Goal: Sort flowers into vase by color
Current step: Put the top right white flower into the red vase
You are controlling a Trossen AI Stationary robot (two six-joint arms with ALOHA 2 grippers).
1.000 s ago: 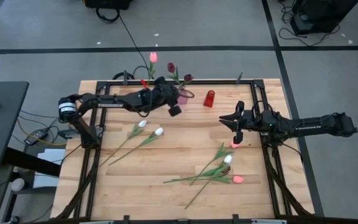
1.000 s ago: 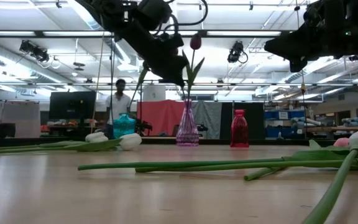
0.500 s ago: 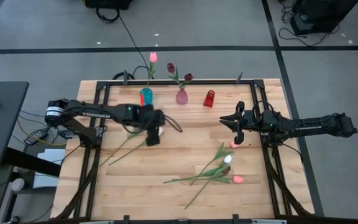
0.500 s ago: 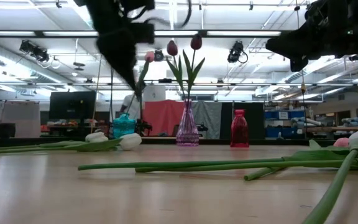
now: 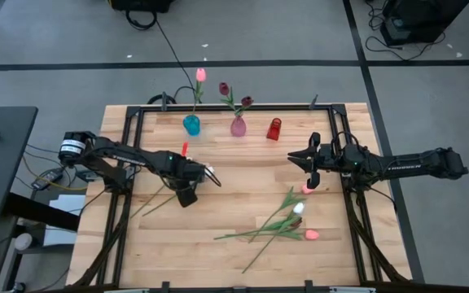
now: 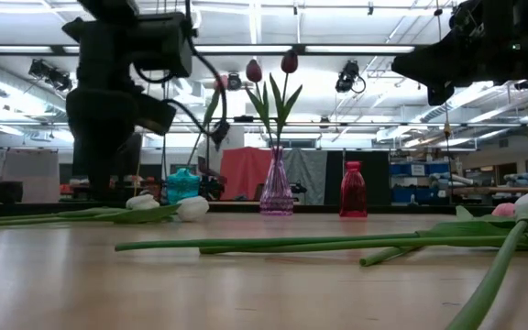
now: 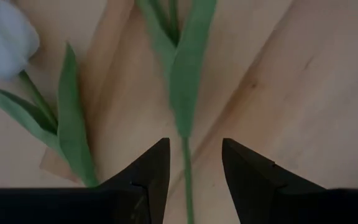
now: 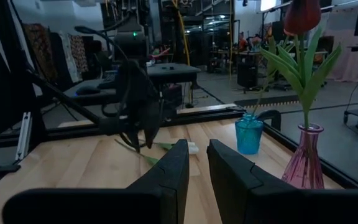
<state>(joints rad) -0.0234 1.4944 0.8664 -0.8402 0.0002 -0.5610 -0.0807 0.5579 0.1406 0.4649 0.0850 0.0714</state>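
Observation:
My left gripper (image 5: pixel 187 195) (image 7: pixel 194 155) is low over two white tulips (image 6: pixel 191 208) lying on the table's left half. It is open, with its fingers on either side of one green stem (image 7: pixel 185 155) below a leaf; a white head (image 7: pixel 2 37) lies beside it. My right gripper (image 5: pixel 310 181) (image 8: pixel 196 149) hovers above the table's right half, narrowly open and empty. At the far edge stand a teal vase (image 5: pixel 191 124) holding a pink tulip (image 5: pixel 200 75), a pink vase (image 5: pixel 238 126) holding two maroon tulips (image 5: pixel 224 87), and a red vase (image 5: pixel 275 129).
Several tulips lie crossed near the right gripper: a white head (image 5: pixel 298 208) and pink heads (image 5: pixel 311 234) (image 5: pixel 306 189), their stems running toward the near edge. A black frame (image 5: pixel 137 114) rims the table. A small red piece is attached to the left gripper.
My left gripper has drawn back from the pink vase at the far edge, swung toward the near edge and come down over the white tulips' stems. The two maroon tulips stay standing in the pink vase. The right arm has kept still.

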